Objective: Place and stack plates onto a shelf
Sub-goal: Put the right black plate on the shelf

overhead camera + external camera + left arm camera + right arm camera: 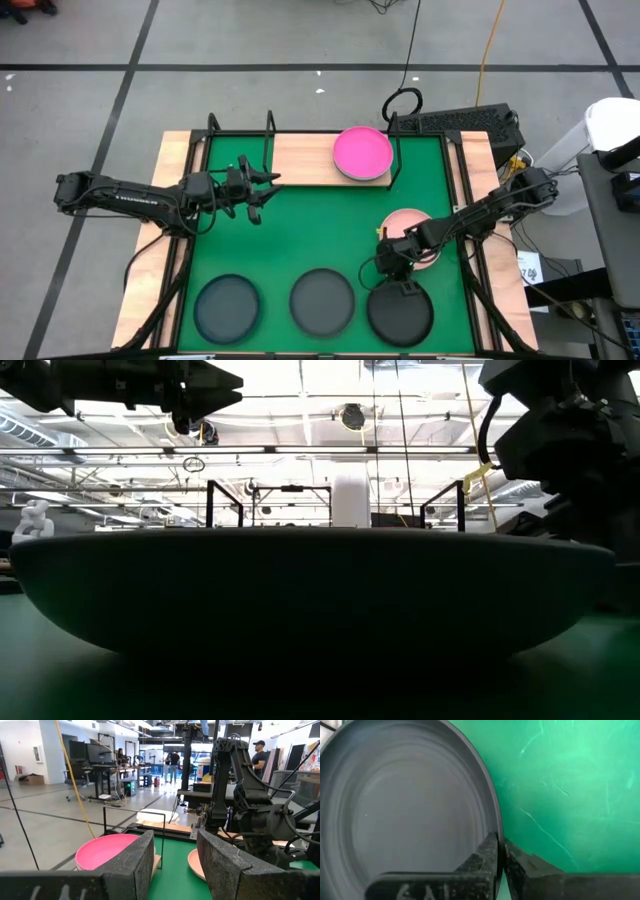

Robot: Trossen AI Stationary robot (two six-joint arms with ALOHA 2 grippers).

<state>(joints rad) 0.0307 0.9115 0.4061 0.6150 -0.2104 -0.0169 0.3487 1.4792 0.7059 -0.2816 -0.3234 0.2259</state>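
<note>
The light-wood shelf [300, 160] lies at the far side of the green mat, and the hot pink plate [362, 152] rests flat on its right end. A salmon pink plate [410, 228] lies on the mat under my right arm. Three dark plates sit along the near edge: left [227, 305], middle [322, 300], right [400, 315]. My right gripper [398, 283] is shut on the right one. My left gripper [265, 195] hovers open over the mat by the shelf's left end. In its wrist view the left gripper [175, 845] faces the hot pink plate [102, 852]. My right gripper [499, 842] pinches the rim [495, 825] of the right dark plate at its far edge, one finger inside the rim and one outside. The fingers come from above, pointing down. In the high view the plate looks flat on the mat.
Black metal frames [240, 125] stand at the shelf's far corners, with cables beyond. The wooden table edge [170, 160] borders the mat. A dark plate [320, 590] fills the low view. People stand in the room behind.
</note>
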